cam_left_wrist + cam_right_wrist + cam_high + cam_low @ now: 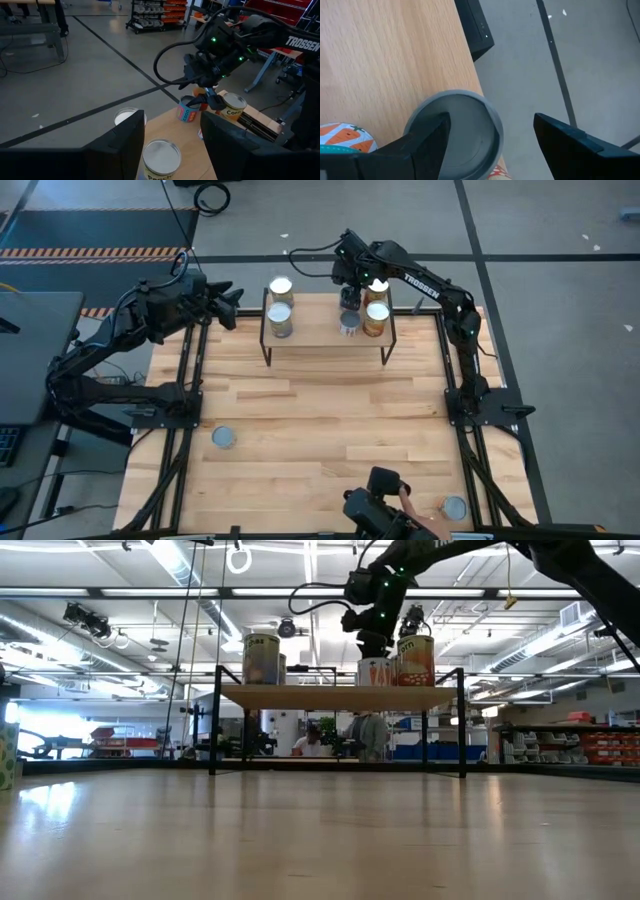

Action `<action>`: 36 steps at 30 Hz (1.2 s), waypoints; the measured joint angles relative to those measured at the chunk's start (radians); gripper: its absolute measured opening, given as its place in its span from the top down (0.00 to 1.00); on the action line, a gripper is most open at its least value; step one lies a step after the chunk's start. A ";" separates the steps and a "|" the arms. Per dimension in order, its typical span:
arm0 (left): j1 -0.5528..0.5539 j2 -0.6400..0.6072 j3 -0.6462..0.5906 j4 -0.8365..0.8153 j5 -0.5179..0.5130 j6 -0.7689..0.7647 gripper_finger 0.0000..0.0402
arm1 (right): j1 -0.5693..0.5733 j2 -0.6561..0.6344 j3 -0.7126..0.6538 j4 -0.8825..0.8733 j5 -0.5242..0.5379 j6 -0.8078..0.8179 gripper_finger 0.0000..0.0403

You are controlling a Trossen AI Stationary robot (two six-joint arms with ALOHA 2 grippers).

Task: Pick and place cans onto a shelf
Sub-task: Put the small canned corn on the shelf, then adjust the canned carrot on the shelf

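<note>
**Cans on a small shelf, right gripper above one**

The slatted wooden table [320, 430] carries the shelf [325, 338] toward twelve o'clock. Six cans [280, 320] stand on it. The right gripper [350, 298], fingers spread, hangs over a grey-topped can [457, 132]. The left gripper [232, 298] hovers at ten o'clock, fingers apart, empty. Two cans [224, 438] lie near eight and four o'clock.

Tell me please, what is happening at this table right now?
The robot is putting cans on the shelf. The right gripper hangs open over a grey-topped can on the shelf board, its fingers not closed on it. Five other cans stand on the shelf, and two wait on the table. The left gripper waits open, left of the shelf.
</note>
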 joint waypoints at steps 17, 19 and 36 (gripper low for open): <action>0.000 0.000 0.000 0.000 0.000 -0.011 0.50 | 0.018 0.000 0.000 -0.005 0.005 0.032 0.26; 0.000 0.000 0.000 0.001 0.000 -0.011 0.50 | 0.018 0.000 0.000 -0.006 0.008 0.034 0.26; -0.001 -0.013 0.000 0.009 0.003 0.020 0.50 | 0.044 -0.014 0.141 -0.066 0.030 0.073 0.26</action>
